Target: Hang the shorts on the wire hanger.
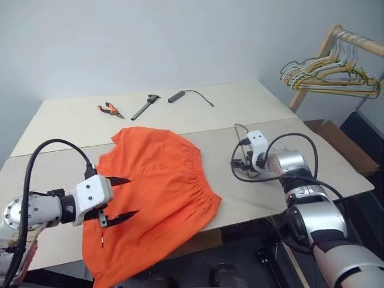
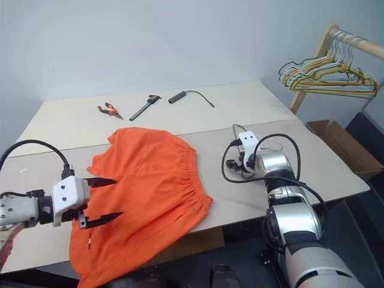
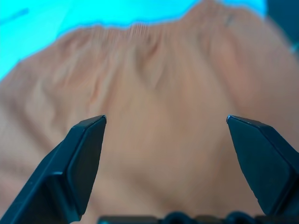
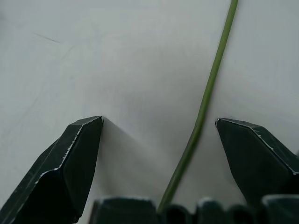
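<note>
shorts (image 1: 153,192) flat on worktop (image 1: 72,117), hanging off near edge | left pincer (image 1: 124,197) wide, over shorts at 8 o'clock | right pincer (image 4: 159,122) wide, wire hanger (image 4: 205,100) between fingers, 3 o'clock of shorts

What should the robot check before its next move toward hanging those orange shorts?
1. Left gripper open: ok, its fingers are spread over the shorts.
2. Right gripper open: ok, its fingers stand wide apart.
3. Wire hanger between the right fingers: ok, one thin wire runs through the gap, not yet gripped.
4. Shorts within reach: ok, they lie spread on the table, one part drooping over the near edge.
5. Whole hanger lying flat and free: cannot tell, the right arm covers most of it.
6. Pliers and other tools away from the work: ok, they lie at the far side.
</note>
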### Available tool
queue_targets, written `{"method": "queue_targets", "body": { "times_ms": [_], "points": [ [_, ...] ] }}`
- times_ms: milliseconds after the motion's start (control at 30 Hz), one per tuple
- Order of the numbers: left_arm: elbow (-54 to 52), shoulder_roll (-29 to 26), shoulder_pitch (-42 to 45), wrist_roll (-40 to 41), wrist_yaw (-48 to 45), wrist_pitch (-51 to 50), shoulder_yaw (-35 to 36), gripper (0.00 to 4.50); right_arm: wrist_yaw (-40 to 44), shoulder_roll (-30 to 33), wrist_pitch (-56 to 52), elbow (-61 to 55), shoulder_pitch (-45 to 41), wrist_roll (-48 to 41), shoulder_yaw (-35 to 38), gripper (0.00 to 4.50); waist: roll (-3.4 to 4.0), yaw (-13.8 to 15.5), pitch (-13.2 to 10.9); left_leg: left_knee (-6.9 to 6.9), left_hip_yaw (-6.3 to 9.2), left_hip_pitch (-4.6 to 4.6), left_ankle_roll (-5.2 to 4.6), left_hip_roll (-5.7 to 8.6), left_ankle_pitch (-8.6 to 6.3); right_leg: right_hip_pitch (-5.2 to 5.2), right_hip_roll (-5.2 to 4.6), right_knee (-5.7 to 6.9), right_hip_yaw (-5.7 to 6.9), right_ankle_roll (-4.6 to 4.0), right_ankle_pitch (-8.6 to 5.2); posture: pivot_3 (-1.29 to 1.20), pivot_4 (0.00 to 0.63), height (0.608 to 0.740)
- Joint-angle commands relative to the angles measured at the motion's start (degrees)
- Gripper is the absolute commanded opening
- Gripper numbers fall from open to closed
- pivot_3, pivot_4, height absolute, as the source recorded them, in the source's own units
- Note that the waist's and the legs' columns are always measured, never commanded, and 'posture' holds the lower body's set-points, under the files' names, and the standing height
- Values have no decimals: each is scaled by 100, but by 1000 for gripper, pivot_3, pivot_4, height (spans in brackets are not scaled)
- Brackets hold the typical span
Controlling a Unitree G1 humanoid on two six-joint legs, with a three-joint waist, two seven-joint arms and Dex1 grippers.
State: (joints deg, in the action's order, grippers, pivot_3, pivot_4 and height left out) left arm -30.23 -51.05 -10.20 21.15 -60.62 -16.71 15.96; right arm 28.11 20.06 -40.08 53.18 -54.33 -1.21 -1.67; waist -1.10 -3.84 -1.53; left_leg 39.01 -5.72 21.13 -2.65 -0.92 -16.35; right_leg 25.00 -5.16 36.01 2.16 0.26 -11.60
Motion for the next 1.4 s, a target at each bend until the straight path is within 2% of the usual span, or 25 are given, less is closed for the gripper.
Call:
{"method": "queue_targets", "body": {
  "times_ms": [33, 67, 167, 367, 533, 567, 733, 867, 967, 1067, 1200, 1400],
  "points": [
    [-186, 27, 107, 316, -14, -60, 41, 4482, -45, -56, 61, 126, -106, 117, -89, 4500, 2, -2, 1, 0, 0, -1, 0, 0, 0, 0, 0, 1, 0, 0, 0, -7, 0, 740],
    [-190, 33, 115, 367, -26, -67, 33, 4482, -67, -75, 58, 151, -99, 138, -107, 4500, 2, -5, 1, 0, 2, -5, 1, 0, 0, -2, 1, 4, 0, 0, 0, -7, 0, 740],
    [-167, 47, 154, 431, -35, -39, 12, 4500, -118, -129, 60, 228, -42, 221, -175, 3932, 2, -10, 2, 0, 6, -11, 5, -3, 3, -7, 7, 8, 0, -1, 0, -12, 0, 740],
    [-182, 20, 192, 433, 48, -111, -48, 4500, -298, -223, 13, 360, 9, 353, -266, 1843, 2, -16, 3, -4, 8, -82, 1, -3, -1, -80, 7, -3, 3, 0, -3, -17, 0, 740],
    [-213, 73, 234, 426, 174, -106, -94, 4500, -403, -228, 80, 430, 15, 389, -273, 206, -18, -13, 22, -3, 9, -89, 0, -3, -1, -86, 4, -2, 2, 1, -3, -14, 0, 740],
    [-220, 98, 246, 426, 244, -135, -93, 4500, -417, -223, 97, 423, 24, 405, -281, 17, -18, -14, 23, -3, 9, -89, 0, -3, -1, -86, 5, -2, 2, 1, -3, -13, 0, 740],
    [-312, 156, 513, 539, 676, -612, -165, 4500, -383, -189, 168, 39, 80, 288, -177, 17, -20, -3, 26, -3, 10, -89, 0, -2, -1, -87, 4, -1, 1, 1, -3, -13, 0, 740],
    [-282, 845, 1297, 1501, 1718, -1793, -96, 4500, -16, -160, 223, -1422, 408, 21, -128, 17, -18, 26, 24, -3, 16, -80, 0, 1, 0, -84, 0, -5, 1, 4, -2, -11, 0, 740],
    [108, 1857, 2011, 2471, 3138, -2917, 83, 4500, 459, -106, -51, -3290, 948, -368, -145, 17, -3, 36, 22, -3, 24, -67, 0, 0, 0, -75, 2, -4, 0, 8, 1, -14, 0, 740],
    [638, 3058, 2659, 3897, 4850, -3598, 561, 4500, 848, -30, -374, -4820, 1394, -747, -218, 17, -4, 61, 23, 1, 39, -58, -2, 3, -1, -72, -3, -3, 4, 16, 4, -19, 0, 740],
    [1027, 3884, 2993, 5152, 6108, -3604, 869, 4500, 960, -97, -501, -6202, 1791, -1188, -187, 17, -8, 94, 26, 1, 56, -50, -1, 3, -4, -75, -10, -11, 5, 19, 8, -25, 0, 740],
    [1261, 4237, 3450, 5619, 6731, -3152, 857, 4500, 1258, -121, -31, -7249, 2401, -1562, -428, 17, -12, 184, 25, 6, 53, -49, -1, 17, -4, -77, -8, -17, 21, 17, 8, -37, 0, 740]
  ]
}}
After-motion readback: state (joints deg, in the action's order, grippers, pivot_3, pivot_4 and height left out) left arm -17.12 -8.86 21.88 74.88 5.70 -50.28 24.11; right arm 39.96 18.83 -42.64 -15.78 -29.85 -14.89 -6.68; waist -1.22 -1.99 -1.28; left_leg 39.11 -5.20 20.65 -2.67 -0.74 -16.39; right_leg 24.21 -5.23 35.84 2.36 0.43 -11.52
